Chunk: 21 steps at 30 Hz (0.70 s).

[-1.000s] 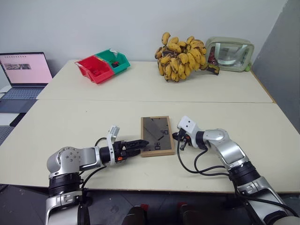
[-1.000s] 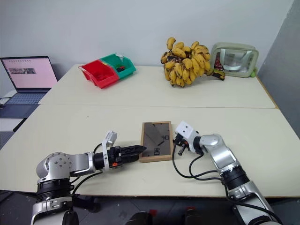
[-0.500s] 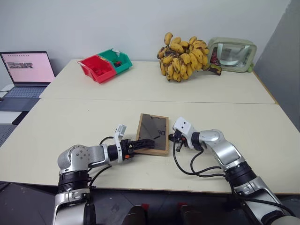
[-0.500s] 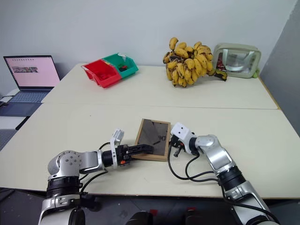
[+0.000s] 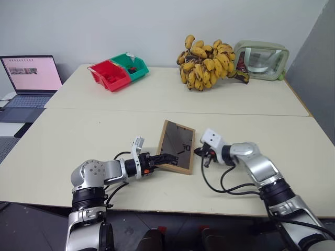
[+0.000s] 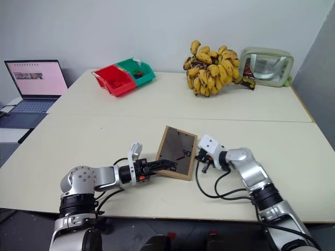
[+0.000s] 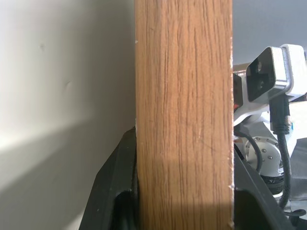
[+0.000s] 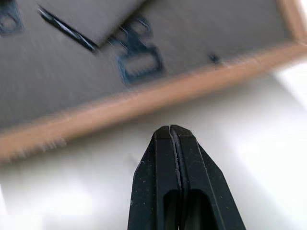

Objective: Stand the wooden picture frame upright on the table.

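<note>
The left end effector [image 5: 166, 157] has closed on the near left edge of the wooden picture frame [image 5: 178, 152]. A second ago its fingers stood wide apart at that edge; now, in the left wrist view, one black finger [image 7: 120, 191] presses each face of the light-wood rail [image 7: 183, 115]. The frame, which lay flat and square to the desk [image 5: 78, 136] edge, is now turned at an angle on the desk. Its dark back with the stand faces up.

The right end effector [image 8: 171, 136] has its fingers pressed together with nothing between them. It still sits just beside the frame's right edge, apart from it.

Judgement: the grasp is made but the lift has not begun, and the frame is not yet upright. The next stage likely calls for tilting it up and opening the stand. A narrow grip on one rail may let the frame pivot or slip.
</note>
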### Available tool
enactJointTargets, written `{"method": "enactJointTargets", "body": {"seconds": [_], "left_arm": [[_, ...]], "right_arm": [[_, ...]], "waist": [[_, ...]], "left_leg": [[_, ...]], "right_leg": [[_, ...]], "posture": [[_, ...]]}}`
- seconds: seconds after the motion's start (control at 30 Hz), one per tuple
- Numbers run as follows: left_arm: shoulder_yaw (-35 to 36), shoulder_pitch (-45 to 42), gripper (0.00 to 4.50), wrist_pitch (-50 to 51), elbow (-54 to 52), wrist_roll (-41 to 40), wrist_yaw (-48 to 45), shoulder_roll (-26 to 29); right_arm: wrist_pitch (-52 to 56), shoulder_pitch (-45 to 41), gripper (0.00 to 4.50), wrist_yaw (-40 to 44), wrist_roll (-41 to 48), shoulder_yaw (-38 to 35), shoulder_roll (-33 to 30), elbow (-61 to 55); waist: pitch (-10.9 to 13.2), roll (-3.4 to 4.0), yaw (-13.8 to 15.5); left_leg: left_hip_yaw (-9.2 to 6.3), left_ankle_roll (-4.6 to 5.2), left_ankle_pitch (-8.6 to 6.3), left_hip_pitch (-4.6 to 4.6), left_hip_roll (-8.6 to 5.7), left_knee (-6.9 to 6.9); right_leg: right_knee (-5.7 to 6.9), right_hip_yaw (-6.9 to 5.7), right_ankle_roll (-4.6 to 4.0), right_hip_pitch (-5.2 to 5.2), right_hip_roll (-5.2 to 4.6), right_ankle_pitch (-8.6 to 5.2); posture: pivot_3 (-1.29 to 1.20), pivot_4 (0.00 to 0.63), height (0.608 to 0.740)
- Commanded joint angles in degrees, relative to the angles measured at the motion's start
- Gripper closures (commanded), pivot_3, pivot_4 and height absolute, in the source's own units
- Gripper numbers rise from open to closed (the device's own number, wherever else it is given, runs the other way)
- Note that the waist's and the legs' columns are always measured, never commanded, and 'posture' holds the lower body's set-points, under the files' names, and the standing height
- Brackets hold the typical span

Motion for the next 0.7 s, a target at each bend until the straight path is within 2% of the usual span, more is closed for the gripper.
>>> {"method": "enactJointTargets", "body": {"seconds": [0.03, 0.13, 0.3, 0.47, 0.63, 0.7], "left_arm": [[2.02, -4.74, 3.21, 0.58, -3.70, -3.78, -0.71, 0.03], [0.96, -8.01, 3.21, -1.74, -6.90, -5.15, -4.70, 2.85], [-0.37, -11.57, 3.21, -6.84, -8.11, -5.24, -9.13, 5.93], [-2.70, -12.90, 3.21, -11.46, -7.91, -4.16, -12.22, 8.15], [-3.42, -14.12, 3.21, -13.86, -7.57, -4.08, -13.12, 9.46], [-3.53, -14.46, 3.21, -14.40, -7.34, -4.30, -13.31, 9.72]], "right_arm": [[4.13, -5.34, 4.50, 6.26, 5.18, -6.13, -5.50, -0.43], [15.92, -11.71, 3.97, 11.91, 15.04, -12.15, -7.67, -0.72], [28.45, -21.18, 2.99, 13.19, 25.39, -19.04, -6.27, 1.71], [29.96, -26.73, 1.75, 11.84, 28.61, -20.90, -4.65, 4.96], [29.21, -31.31, 0.57, 12.40, 31.25, -21.67, -2.14, 7.57], [28.54, -31.97, 0.08, 11.85, 31.09, -20.99, -1.19, 8.06]], "waist": [[0.14, -0.12, -0.21], [0.26, -0.22, -0.55], [0.34, -0.24, -1.59], [0.34, -0.24, -1.50], [0.36, -0.22, -1.40], [0.35, -0.22, -1.39]], "left_leg": [[0.03, 0.01, 0.01, -0.06, 0.00, -0.01], [0.03, 0.00, 0.00, -0.08, 0.08, -0.06], [0.09, -0.03, 0.00, -0.03, 0.27, -0.26], [0.11, -0.05, -0.05, -0.12, 0.22, -0.32], [0.10, -0.05, -0.03, -0.91, 0.18, -0.08], [0.07, -0.05, -0.03, -0.95, 0.20, -0.08]], "right_leg": [[0.00, 0.02, 0.01, -0.07, 0.00, 0.01], [0.00, 0.00, 0.00, -0.13, 0.01, 0.01], [0.00, 0.03, -0.09, -0.20, 0.02, 0.00], [-0.10, 0.03, -0.13, -0.27, 0.01, -0.04], [0.06, 0.03, -0.12, -1.02, 0.01, -0.01], [0.05, 0.00, -0.12, -1.05, -0.02, -0.01]], "posture": [[0.00, 0.150, 0.740], [0.00, 0.150, 0.740], [0.00, 0.150, 0.740], [0.00, 0.150, 0.740], [0.00, 0.150, 0.740], [0.00, 0.150, 0.740]]}}
